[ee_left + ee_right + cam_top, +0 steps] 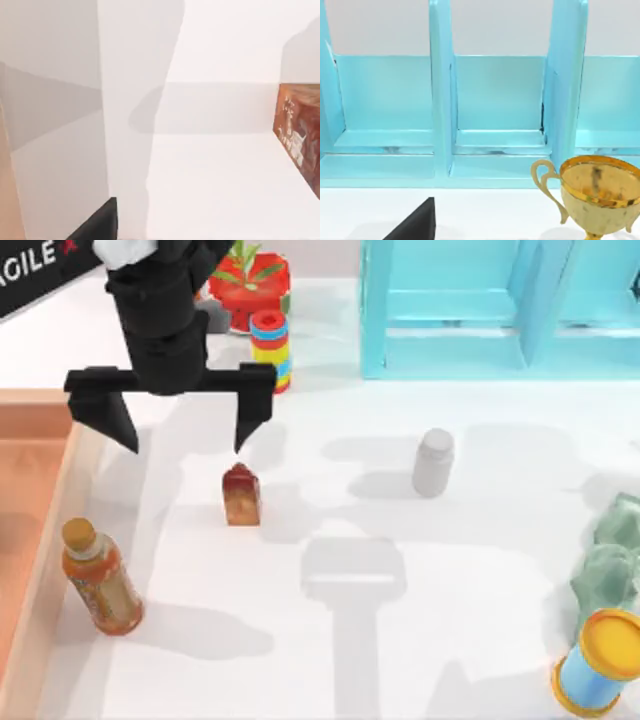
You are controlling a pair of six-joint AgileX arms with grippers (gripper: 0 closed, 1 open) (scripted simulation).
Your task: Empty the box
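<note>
The box, a reddish-brown wooden tray, lies at the table's left edge; its visible part holds nothing. An orange bottle stands on the white table just right of the box wall. A small red-brown bottle stands further right, and it shows again in the left wrist view. My left gripper hangs open above the table between the box and that small bottle, holding nothing. In the right wrist view one dark finger of my right gripper shows, with nothing held.
A white bottle stands mid-table. The turquoise shelf unit fills the back right. A red planter and a ring stack stand behind my left arm. A green figure and a blue can are at the right. A gold trophy stands before the shelf.
</note>
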